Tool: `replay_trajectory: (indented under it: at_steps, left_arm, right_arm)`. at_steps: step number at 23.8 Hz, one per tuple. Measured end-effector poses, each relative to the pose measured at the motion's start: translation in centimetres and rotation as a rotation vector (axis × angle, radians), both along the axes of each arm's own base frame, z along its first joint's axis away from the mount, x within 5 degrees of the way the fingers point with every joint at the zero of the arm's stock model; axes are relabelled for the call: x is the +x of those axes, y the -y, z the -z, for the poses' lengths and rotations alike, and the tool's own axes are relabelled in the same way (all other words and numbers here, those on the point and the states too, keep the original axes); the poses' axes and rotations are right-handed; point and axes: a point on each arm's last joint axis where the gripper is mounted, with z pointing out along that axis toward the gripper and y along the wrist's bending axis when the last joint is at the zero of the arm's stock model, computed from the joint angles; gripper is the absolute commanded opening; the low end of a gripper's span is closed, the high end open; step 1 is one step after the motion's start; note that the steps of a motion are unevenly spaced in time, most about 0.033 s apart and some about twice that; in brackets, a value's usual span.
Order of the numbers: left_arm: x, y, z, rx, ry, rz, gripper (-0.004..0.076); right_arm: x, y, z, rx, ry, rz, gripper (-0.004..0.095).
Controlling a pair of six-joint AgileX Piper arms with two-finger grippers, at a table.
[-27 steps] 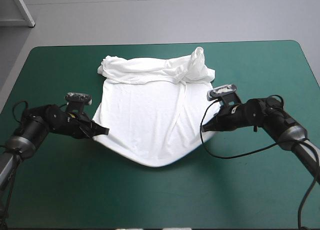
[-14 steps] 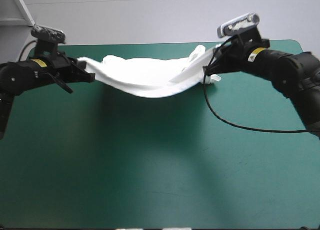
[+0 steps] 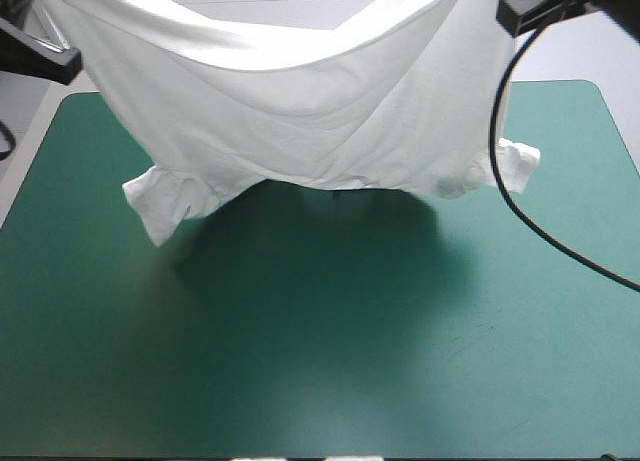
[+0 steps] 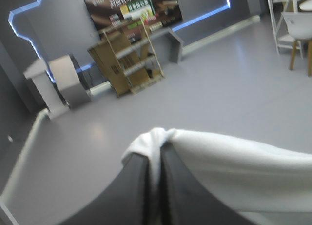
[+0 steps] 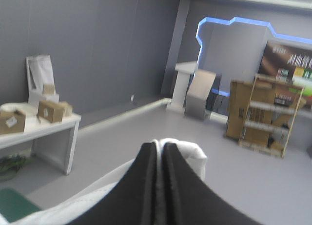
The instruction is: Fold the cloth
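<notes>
We hold the T-shirt (image 3: 300,111) in the air over the far half of the table (image 3: 320,381), stretched between our two arms and sagging in the middle. Our left gripper (image 4: 155,155) is pinched almost closed on a bunched corner of the white fabric. Our right gripper (image 5: 160,149) is clamped the same way on its own corner, with cloth wrapped round the fingertips. In the high view the left-side sleeve (image 3: 158,203) and the right-side sleeve (image 3: 512,169) hang lowest, close above the teal-green cover; we cannot tell whether they touch it. We judge that no fold is made yet, since the shirt is only lifted and opened out. Laying it flat and every fold are left to do.
</notes>
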Motion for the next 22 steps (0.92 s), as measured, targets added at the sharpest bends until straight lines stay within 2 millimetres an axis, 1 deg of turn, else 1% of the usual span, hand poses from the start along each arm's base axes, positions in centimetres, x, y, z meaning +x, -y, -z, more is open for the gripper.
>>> replay_trajectory:
  at_steps: [4,6,9,11,12,13,14,15,16,17,18,19,20,21,22]
  left_arm:
    - [-3.4,-0.7,-2.7,0.003,0.164,-0.049,0.0019]
    - [-5.0,-1.0,-3.7,0.001,0.239,-0.065,0.0019]
    - [-6.3,-1.4,-4.5,0.006,0.318,-0.098,0.0019]
    - [-6.6,-1.6,-4.8,0.011,0.349,-0.12,0.0019]
    - [-6.4,-1.7,-4.9,0.014,0.354,-0.131,0.0019]
    - [-5.6,-1.7,-4.8,0.021,0.352,-0.146,0.0019]
    - [-4.4,-1.6,-4.6,0.025,0.341,-0.152,0.0019]
    - [-1.6,-1.4,-3.9,0.029,0.303,-0.152,0.0019]
    - [-0.2,-1.2,-3.5,0.031,0.279,-0.151,0.0019]
    - [3.4,-0.9,-2.4,0.025,0.218,-0.144,0.0019]
    - [4.9,-0.7,-1.8,0.021,0.194,-0.139,0.0019]
    - [7.9,-0.3,-0.6,0.016,0.146,-0.129,0.0019]
    - [10.0,-0.1,0.3,0.008,0.118,-0.118,0.0019]
    - [12.5,0.3,1.4,-0.009,0.1,-0.104,0.0019]
    - [13.8,0.4,1.9,-0.022,0.104,-0.099,0.0019]
  right_arm:
    - [-3.3,1.1,-2.2,0.021,0.144,0.007,-0.0017]
    - [-4.4,1.5,-2.8,0.025,0.199,0.016,-0.0017]
    - [-4.8,1.7,-3.2,0.026,0.245,0.027,-0.0018]
    - [-4.4,1.6,-3.2,0.025,0.248,0.03,-0.0018]
    - [-4.1,1.5,-3.2,0.025,0.248,0.031,-0.0018]
    - [-3.1,1.2,-3.1,0.026,0.243,0.031,-0.0018]
    - [-2.2,0.9,-2.9,0.028,0.241,0.033,-0.0018]
    - [-0.2,0.2,-2.6,0.034,0.237,0.037,-0.0018]
    - [1.1,-0.2,-2.3,0.035,0.23,0.038,-0.0018]
    - [3.9,-1.1,-1.6,0.041,0.223,0.045,-0.0018]
    - [5.0,-1.5,-1.3,0.047,0.226,0.05,-0.0018]
    - [7.5,-2.3,-0.5,0.053,0.222,0.057,-0.0018]
    - [9.3,-2.8,0.1,0.06,0.222,0.062,-0.0017]
    - [11.9,-3.6,1.2,0.07,0.224,0.072,-0.0018]
    - [13.4,-4.1,2.0,0.078,0.228,0.079,-0.0018]
